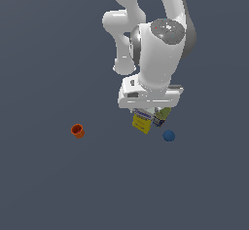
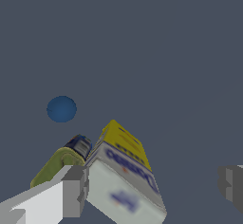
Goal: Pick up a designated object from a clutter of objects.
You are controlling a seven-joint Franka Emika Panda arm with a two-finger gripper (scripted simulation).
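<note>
The dark-blue ball (image 1: 168,135) lies on the floor at the exterior view's right of the clutter, apart from it; it also shows in the wrist view (image 2: 61,108). The yellow, white and blue box (image 2: 124,185) and the olive-green can (image 2: 57,163) lie packed together. The orange-red cup (image 1: 77,130) stands alone at the exterior view's left. My gripper (image 2: 151,184) is open and empty, above the box, its fingers (image 2: 71,192) spread wide. In the exterior view the hand (image 1: 151,95) hides the fingers and part of the clutter.
The yellow, white and blue box also shows in the wrist view (image 2: 124,142). The dark grey floor (image 1: 58,185) spreads all around. The arm's white links (image 1: 146,24) rise behind the clutter.
</note>
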